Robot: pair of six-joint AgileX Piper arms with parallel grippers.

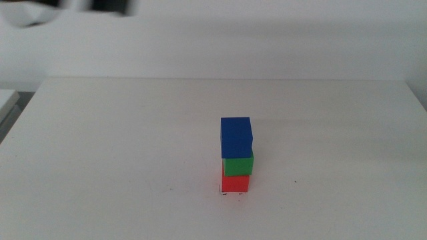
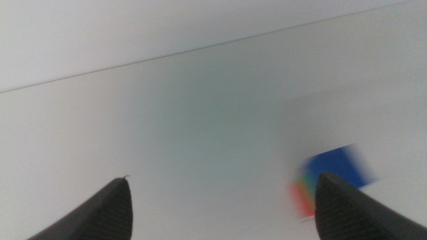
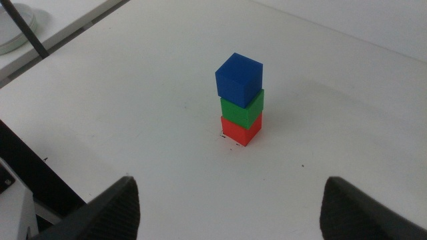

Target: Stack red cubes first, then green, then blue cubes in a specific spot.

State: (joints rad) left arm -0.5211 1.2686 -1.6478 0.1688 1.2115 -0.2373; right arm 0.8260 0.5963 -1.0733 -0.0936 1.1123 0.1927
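Now the white table [image 1: 120,147] carries one upright stack: blue cube [image 1: 236,137] on green cube [image 1: 239,165] on red cube [image 1: 235,182], seated at the pen-marked spot [image 1: 231,194]. Left gripper [image 2: 220,207] and right gripper [image 3: 230,207] both hang spread wide, away from the stack, holding nothing.

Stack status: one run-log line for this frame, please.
stack: red cube bottom, green cube, blue cube top | left gripper: open | right gripper: open

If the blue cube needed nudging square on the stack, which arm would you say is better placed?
Probably the left: its claw, open, is still high up but has the blue cube in view past one fingertip. The right claw, also open, views the whole stack from farther back. Only one appears in the middle view.
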